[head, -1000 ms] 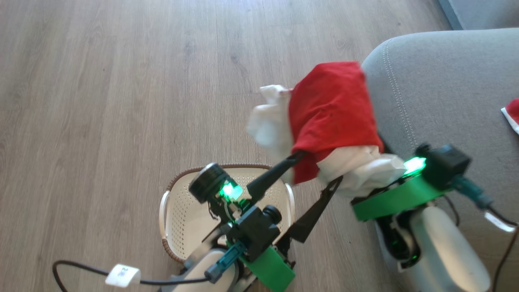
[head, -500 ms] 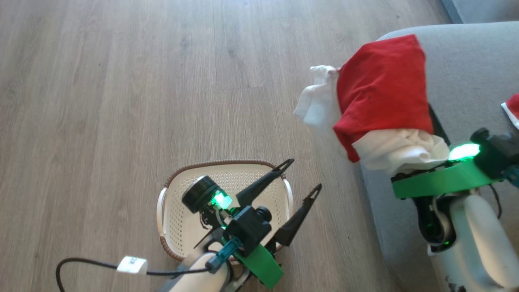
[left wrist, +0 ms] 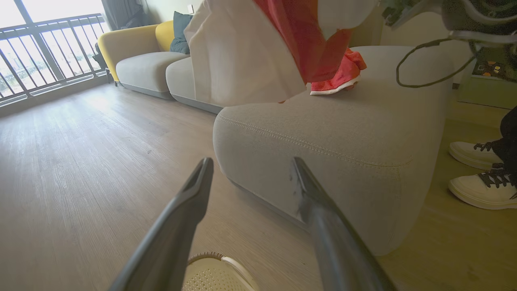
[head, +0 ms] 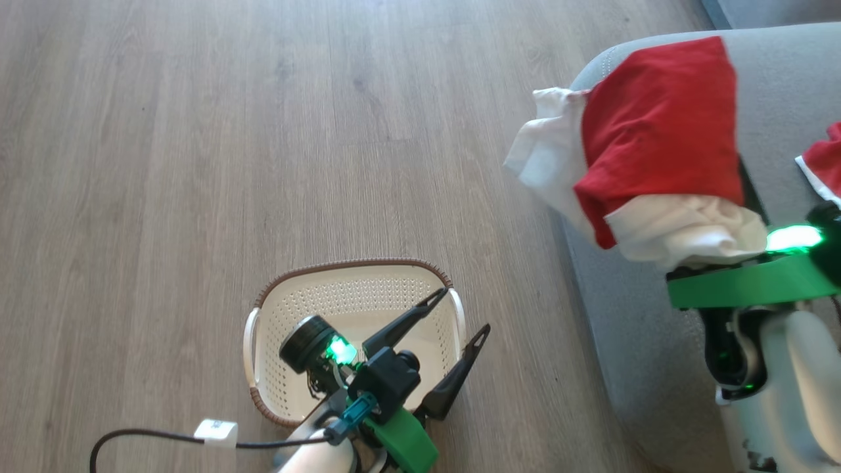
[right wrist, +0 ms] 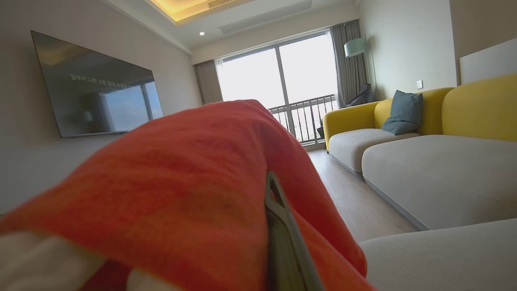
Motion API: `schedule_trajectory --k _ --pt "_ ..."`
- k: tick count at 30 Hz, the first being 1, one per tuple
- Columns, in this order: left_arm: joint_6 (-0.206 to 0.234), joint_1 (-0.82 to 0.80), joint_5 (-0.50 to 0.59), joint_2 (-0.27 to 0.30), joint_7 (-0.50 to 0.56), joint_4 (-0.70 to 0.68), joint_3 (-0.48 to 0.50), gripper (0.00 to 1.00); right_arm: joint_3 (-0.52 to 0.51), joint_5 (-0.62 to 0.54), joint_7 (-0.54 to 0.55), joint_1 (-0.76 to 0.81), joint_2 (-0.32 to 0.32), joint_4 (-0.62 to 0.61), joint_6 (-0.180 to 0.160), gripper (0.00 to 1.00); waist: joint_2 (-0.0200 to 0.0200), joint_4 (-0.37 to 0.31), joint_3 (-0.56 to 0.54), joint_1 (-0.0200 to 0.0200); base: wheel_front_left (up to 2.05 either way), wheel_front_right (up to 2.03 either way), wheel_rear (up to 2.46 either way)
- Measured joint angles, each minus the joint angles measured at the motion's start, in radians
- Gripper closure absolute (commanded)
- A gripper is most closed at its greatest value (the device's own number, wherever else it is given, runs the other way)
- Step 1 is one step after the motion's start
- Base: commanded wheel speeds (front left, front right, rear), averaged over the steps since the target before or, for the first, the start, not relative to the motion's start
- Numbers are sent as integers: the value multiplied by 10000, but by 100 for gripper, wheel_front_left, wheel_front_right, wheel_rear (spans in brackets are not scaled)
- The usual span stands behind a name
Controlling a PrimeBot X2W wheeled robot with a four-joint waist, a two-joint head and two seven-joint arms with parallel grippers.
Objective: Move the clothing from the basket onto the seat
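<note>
Over the last second I swung the right gripper (right wrist: pixel 271 182) across. The red-and-white garment (head: pixel 657 125) it carried went from hanging beside the seat's (head: pixel 631 341) far left corner, out over the floor (head: pixel 197 164), to riding above that corner. The head camera shifted too, so I judged this against the seat alone. I reckoned the carry was nearly done, with only the release onto the cushion left.

The right jaws were pressed together, pinching the garment, which draped over them and hid all but one dark finger. Its white part still hung past the seat's edge. Another red garment (head: pixel 821 161) lay further in on the seat. The left gripper (head: pixel 462 310) stayed spread wide, holding nothing, over the basket (head: pixel 341 266). The basket stood apart from the seat and looked empty where I could see in.
</note>
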Motion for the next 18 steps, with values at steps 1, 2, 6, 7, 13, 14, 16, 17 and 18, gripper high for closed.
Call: schedule_trajectory --k 1,2,6,7,13,14,16,17,18 --pt "-2 12 0 4 0 69 15 0 -90 -2 0 7 2 -8 0 100 0 -13 5 0 0 0 0" --pt "-2 43 -2 0 0 138 27 0 -194 -6 0 12 4 -6 0 100 0 -39 5 0 0 0 0" --pt "-8 140 -2 -10 0 247 123 0 -675 -79 0 87 33 0 0 100 0 -91 -9 0 0 0 0" --pt "-8 170 -2 -17 0 245 198 0 -794 -82 0 125 35 0 -2 100 0 -100 -11 0 0 0 0" --pt "-2 401 -77 -48 0 234 483 0 -1319 -86 0 646 67 12 0 100 0 -117 -12 0 0 0 0" --pt "-2 445 -77 -48 0 234 558 0 -1375 -86 0 682 84 21 -2 100 0 -118 -15 0 0 0 0" --pt "-6 516 -77 -44 0 261 644 0 -1434 -88 0 684 100 25 0 100 0 -120 -24 0 0 0 0" --pt "-23 516 -77 -48 0 299 646 0 -1450 -88 0 684 121 27 -2 100 0 -120 -31 0 0 0 0" --pt "-81 516 -77 -52 0 336 650 0 -1467 -88 0 684 142 27 -2 100 0 -119 -38 0 0 0 0"
